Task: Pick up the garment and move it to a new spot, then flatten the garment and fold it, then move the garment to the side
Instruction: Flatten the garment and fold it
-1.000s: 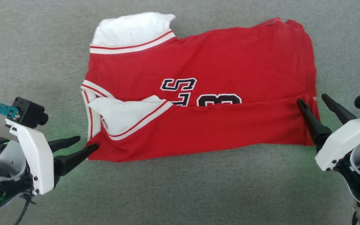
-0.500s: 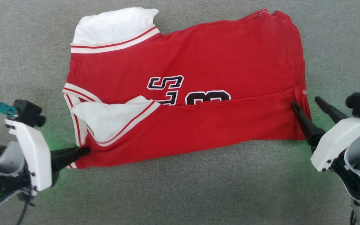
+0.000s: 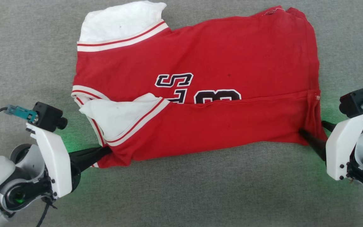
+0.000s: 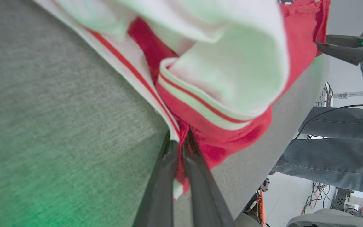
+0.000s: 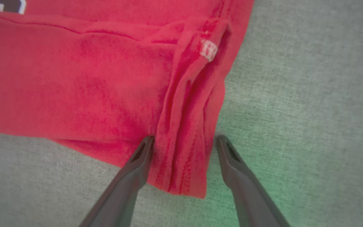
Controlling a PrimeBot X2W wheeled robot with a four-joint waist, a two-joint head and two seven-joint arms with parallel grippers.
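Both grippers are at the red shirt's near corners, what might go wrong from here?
The right gripper stands open around the shirt's bunched hem, so closing may catch only some layers. The left gripper is shut on the opposite corner; pulling before the right one closes would drag it askew. Lifting unevenly could let the folded-in white sleeve flop out.

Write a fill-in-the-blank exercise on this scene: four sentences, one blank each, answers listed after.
1. The left gripper has its jaws ____ on a corner of the red T-shirt.
2. The right gripper has its jaws ____, one on either side of the bunched hem.
3. The far sleeve is ____ in colour.
4. The red T-shirt lies on a ____ cloth surface.
Missing words: shut; open; white; grey.
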